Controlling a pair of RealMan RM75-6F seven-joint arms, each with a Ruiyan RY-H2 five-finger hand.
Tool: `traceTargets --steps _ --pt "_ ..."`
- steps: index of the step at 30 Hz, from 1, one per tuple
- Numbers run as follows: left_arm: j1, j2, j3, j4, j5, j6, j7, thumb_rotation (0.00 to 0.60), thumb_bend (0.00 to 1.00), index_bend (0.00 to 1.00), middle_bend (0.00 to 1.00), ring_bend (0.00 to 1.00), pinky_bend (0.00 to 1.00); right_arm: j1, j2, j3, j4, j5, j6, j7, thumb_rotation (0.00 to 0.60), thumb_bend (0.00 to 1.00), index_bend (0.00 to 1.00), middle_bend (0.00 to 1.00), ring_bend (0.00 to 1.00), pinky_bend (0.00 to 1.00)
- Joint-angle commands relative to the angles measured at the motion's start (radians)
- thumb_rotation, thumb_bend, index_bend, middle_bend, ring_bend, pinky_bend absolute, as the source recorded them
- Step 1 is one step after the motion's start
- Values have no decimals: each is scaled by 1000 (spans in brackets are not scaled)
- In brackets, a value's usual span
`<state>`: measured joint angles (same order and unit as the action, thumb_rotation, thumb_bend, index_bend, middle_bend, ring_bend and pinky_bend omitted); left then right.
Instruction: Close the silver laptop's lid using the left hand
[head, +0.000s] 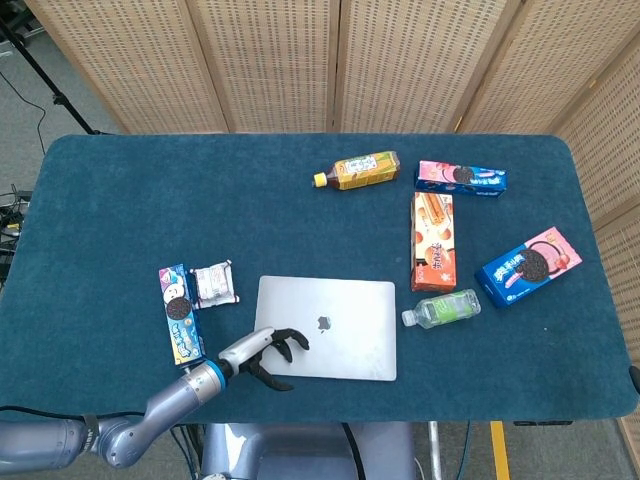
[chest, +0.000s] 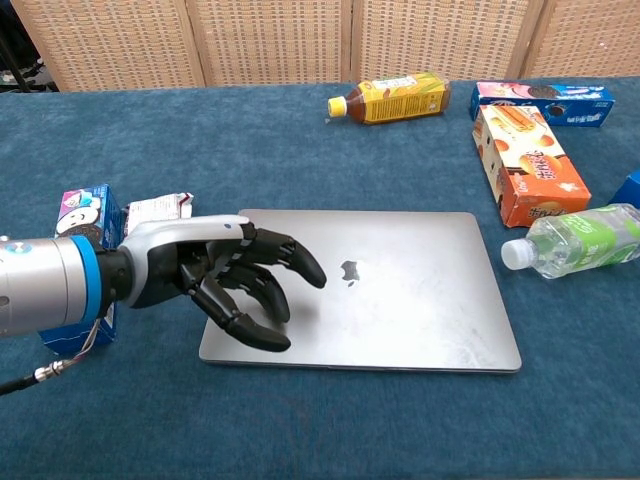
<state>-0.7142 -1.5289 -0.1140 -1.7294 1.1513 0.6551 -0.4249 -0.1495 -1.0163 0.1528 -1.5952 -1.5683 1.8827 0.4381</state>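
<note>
Silver laptop lies flat on the blue worktop, near edge, centre-left; lid fully down, logo facing up. My left robot hand sits over the lid's near-left corner, palm down, fingers spread and gently curled, holding nothing; fingertips look to rest on or just above the lid, cannot tell which. In the head view the same robot hand overlaps the laptop's near-left corner. My right robot hand is out of both views. Left of the laptop: a blue cookie box with a small white packet just beside it. Right of the laptop: a green-labelled water bottle on its side, near but apart. Farther off: an orange box, a yellow bottle on its side, a blue-pink cookie box, and another cookie box at far right.
</note>
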Motion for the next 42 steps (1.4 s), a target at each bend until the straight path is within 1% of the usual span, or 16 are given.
traceTargets --steps 1,2,4,8,10,12,15,16,18,20,21,25,29,32,35,42 --pt "3 13 -22 -11 17 28 8 600 147 322 260 399 293 -1 -1 2 0 -5 7 -2 600 236 131 33 119 0" --pt "3 20 -30 -15 24 41 17 600 147 321 259 397 293 -1 -2 1 -1 -8 9 -4 600 236 131 33 119 0" --pt "0 52 -68 -32 57 111 79 600 147 315 255 389 293 -1 -3 2 -2 -13 13 -8 600 236 131 33 119 0" --pt "9 80 -99 -63 68 197 154 600 147 310 244 374 293 0 -4 0 -4 -16 13 -13 600 237 131 32 119 0" --pt "23 96 -110 -77 88 263 208 600 147 309 236 362 293 0 -4 -1 -7 -20 14 -14 600 237 131 33 119 0" --pt "43 115 -113 -89 111 336 276 600 147 309 229 348 293 1 -5 -3 -8 -24 13 -15 600 237 131 33 119 0" --pt "94 152 -101 -112 158 459 376 600 147 310 222 328 293 4 -7 -5 -10 -27 7 -18 600 237 131 33 119 0" --pt "138 179 -88 -123 194 543 411 600 147 310 221 323 293 7 -9 -6 -11 -27 3 -19 600 237 131 33 118 0" --pt "178 198 -66 -139 229 604 422 600 147 310 217 317 293 10 -10 -7 -12 -27 -3 -21 600 237 131 33 119 0" --pt "243 223 -41 -146 264 697 411 600 147 310 214 309 293 14 -13 -10 -14 -29 -14 -25 600 237 131 33 119 0" --pt "265 230 -29 -146 283 727 398 600 147 310 213 304 293 16 -14 -11 -15 -29 -17 -27 600 237 131 33 119 0" --pt "336 243 5 -128 324 819 347 600 147 310 212 300 293 22 -19 -14 -19 -31 -28 -35 600 236 131 33 119 0" --pt "426 248 54 -93 358 914 262 600 147 310 211 300 293 29 -25 -18 -24 -34 -42 -49 600 236 131 33 119 0" --pt "502 242 97 -43 390 995 206 600 147 310 211 299 293 35 -30 -21 -29 -37 -50 -60 600 236 131 33 118 0" --pt "542 232 116 -4 399 1028 168 600 147 310 211 299 293 38 -34 -22 -34 -39 -54 -64 600 237 131 33 119 0" --pt "590 206 121 61 390 1055 107 600 147 313 211 299 293 52 -45 -33 -40 -47 -82 -83 600 237 131 33 118 0"
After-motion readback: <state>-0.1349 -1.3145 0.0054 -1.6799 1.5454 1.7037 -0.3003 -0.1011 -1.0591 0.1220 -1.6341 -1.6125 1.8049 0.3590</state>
